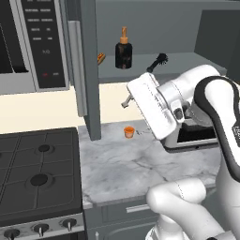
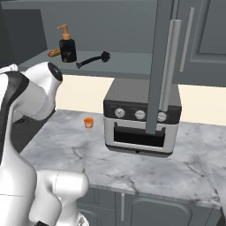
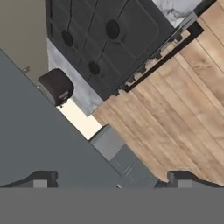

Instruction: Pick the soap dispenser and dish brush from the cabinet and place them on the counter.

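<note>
The stove (image 1: pixel 37 173) sits below and left of the arm (image 1: pixel 187 93), and it is the stove the hand camera looks down on, burners (image 3: pixel 105 39) and wooden floor (image 3: pixel 175 100) beyond. The gripper (image 3: pixel 112 181) is empty, its two dark fingertips (image 3: pixel 41 179) spread wide apart at the bottom of that view.

Right of the stove, the cabinet (image 1: pixel 89 70) stands with its door swung open over the marble counter (image 1: pixel 126 164), where a tiny orange cup (image 1: pixel 129 132) rests. On the grey shelf inside, the soap dispenser (image 1: pixel 123 54) stands upright, pump top up. Just to its right the dish brush (image 1: pixel 157 62) lies flat, its long axis slanting across the shelf, with the bristled head farther back and to the right and the handle end toward the shelf's front edge. The two are close but apart.

Both things lie above the hand and behind where the gripper is aimed, so nothing on the shelf falls between the fingers. The coming move seems to turn on that: the hand would need to swing up and round to face the shelf. Judging from the left base view, the brush handle looks the nearer of the two, with the bottle a little farther left.
</note>
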